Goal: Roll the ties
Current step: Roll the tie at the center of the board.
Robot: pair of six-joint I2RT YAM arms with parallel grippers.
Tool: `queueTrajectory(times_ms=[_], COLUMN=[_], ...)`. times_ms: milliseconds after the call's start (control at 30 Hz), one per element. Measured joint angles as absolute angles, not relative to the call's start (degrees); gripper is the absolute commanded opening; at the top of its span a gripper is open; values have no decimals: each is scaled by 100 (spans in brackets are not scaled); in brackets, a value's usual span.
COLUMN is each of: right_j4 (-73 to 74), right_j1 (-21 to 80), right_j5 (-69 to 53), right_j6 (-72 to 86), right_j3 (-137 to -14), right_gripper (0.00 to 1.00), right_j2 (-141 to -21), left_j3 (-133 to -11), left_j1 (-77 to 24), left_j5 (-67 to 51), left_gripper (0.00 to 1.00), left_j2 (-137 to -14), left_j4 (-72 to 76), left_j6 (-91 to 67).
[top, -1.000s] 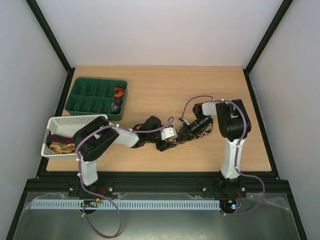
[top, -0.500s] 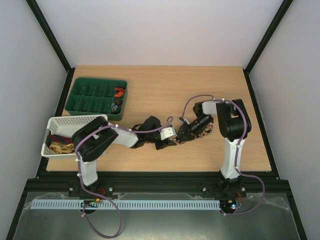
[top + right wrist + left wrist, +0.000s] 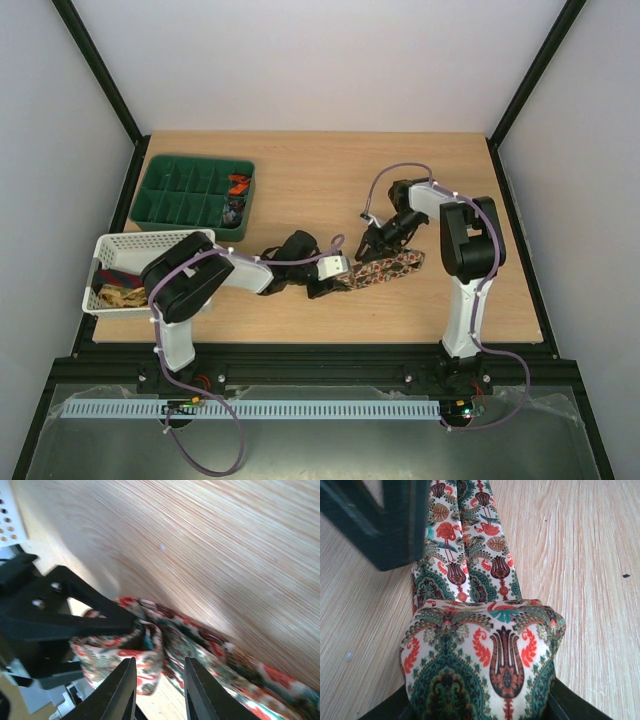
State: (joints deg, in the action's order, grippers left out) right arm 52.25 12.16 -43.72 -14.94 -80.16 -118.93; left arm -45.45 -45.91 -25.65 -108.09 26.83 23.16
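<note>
Right gripper (image 3: 373, 242) has let go & lifted off the floral-patterned fabric necktie (image 3: 392, 265), fingers apart. Necktie lies flat on the light wood table (image 3: 300, 190), long axis L-R. The left gripper (image 3: 345, 279), nearer, clamps its rolled end.

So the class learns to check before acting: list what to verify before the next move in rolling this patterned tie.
1. Left gripper clamped on the rolled end of the floral tie: ok.
2. Right gripper open and holding nothing: ok.
3. Unrolled tail lying flat on the table: ok.
4. Tie rolled to its end: not ok.
5. Roll wound tight inside: cannot tell.
</note>
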Motion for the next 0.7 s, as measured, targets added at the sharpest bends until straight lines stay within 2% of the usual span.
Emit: queueTrajectory(times_ms=[233,700], right_j4=[5164,5103], right_j1=[1090,906], right_j5=[-3732,-4029], right_j6=[-1474,-1332], right_j3=[-7548,-7140], right_gripper=[24,24], right_j2=[-11915,-11891], left_j3=[-4598,-4394], left_j1=[-4440,-4311], left_j5=[-2665,-2941], left_gripper=[26,27], left_j2=[-10807,-10538], left_j4=[2558,2510], left_j6=[2357,2307])
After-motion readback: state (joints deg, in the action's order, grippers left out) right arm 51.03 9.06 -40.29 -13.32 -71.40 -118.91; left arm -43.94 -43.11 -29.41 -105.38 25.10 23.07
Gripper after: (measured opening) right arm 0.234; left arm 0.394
